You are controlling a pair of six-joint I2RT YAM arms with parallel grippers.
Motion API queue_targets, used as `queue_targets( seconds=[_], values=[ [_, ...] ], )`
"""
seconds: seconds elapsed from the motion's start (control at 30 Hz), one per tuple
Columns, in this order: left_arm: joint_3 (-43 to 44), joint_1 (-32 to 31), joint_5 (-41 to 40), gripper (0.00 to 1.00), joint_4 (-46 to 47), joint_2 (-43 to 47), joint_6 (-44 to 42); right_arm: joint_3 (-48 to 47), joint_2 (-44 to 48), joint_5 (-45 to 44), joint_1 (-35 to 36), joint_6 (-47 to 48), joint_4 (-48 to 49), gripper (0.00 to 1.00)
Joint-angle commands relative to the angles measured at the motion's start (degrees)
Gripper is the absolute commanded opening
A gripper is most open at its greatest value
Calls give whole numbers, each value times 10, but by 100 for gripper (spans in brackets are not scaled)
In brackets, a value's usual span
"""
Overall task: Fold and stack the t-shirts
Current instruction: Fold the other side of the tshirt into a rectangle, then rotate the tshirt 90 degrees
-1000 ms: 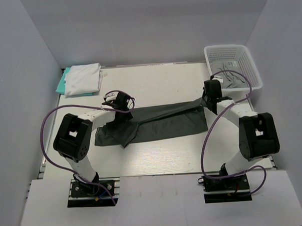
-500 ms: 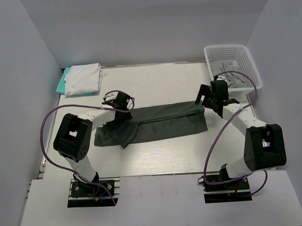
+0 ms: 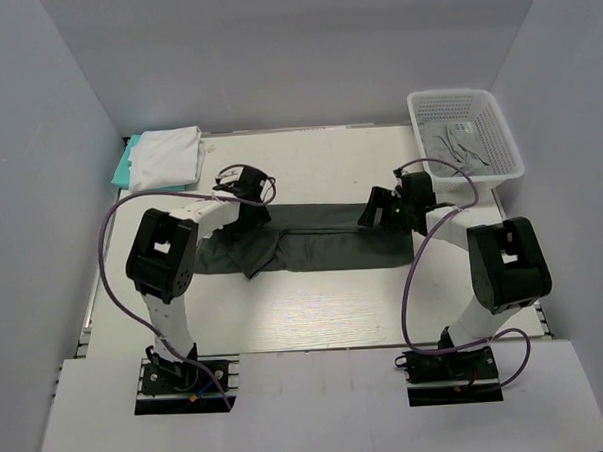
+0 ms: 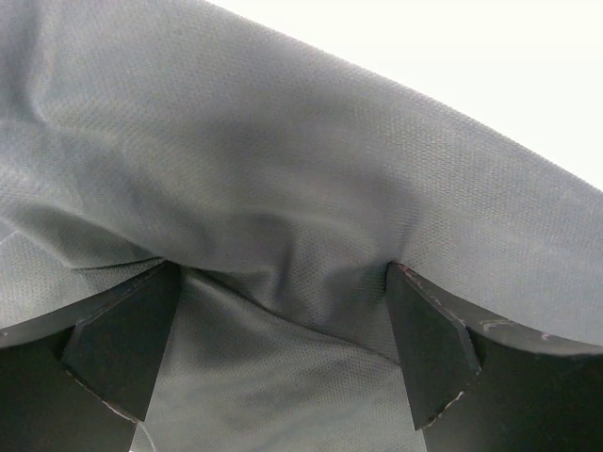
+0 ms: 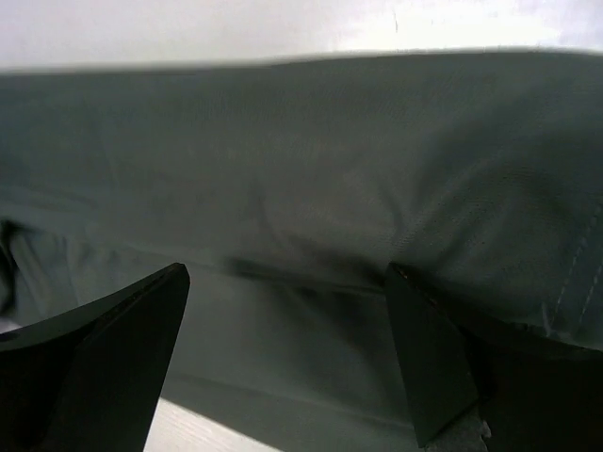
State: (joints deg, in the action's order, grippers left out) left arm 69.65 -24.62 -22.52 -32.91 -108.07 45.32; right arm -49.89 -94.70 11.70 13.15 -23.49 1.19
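Right fingers (image 5: 429,367) newly apart, farther inward; charcoal t-shirt (image 3: 327,247) now narrower.

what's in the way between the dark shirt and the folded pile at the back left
The left arm and its cable hang over the table between the dark shirt and the folded pile. The left gripper and right gripper both hang open right over the shirt.

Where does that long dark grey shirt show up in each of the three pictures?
Top external: dark grey shirt stretched across the middle, left to right.
Left wrist: fills most of the picture.
Right wrist: fills the middle band.
Shared landmark: white table bordering the shirt.
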Motion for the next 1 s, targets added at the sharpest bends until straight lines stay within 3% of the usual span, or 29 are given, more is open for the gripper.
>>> queue_targets(
  seconds=[0.0, 0.07, 0.2, 0.27, 0.37, 0.43, 0.6, 0.73, 0.97],
  values=[
    [79, 3, 8, 100, 14, -67, -25, 51, 12, 20, 5, -25, 3, 90],
    [132, 3, 16, 100, 21, -130, -41, 78, 28, 17, 12, -31, -30, 90],
    [371, 3, 68, 100, 14, -282, -108, 208, 123, 27, 68, -61, -67, 90],
    [526, 3, 149, 100, -4, -355, -125, 230, 174, 42, 103, -65, -104, 90],
    [629, 3, 268, 100, 41, -457, -147, 272, 267, 32, 159, -62, -168, 90],
    [629, -3, 353, 100, 146, -474, -162, 285, 282, 59, 203, -50, -196, 90],
    [616, -14, 424, 100, 310, -495, -147, 291, 285, 112, 296, -25, -163, 90],
    [700, -14, 413, 100, 372, -554, -97, 256, 230, 153, 352, 18, -117, 90],
    [683, -14, 343, 100, 410, -574, -127, 116, 53, 199, 431, 79, -68, 90]
  ],
)
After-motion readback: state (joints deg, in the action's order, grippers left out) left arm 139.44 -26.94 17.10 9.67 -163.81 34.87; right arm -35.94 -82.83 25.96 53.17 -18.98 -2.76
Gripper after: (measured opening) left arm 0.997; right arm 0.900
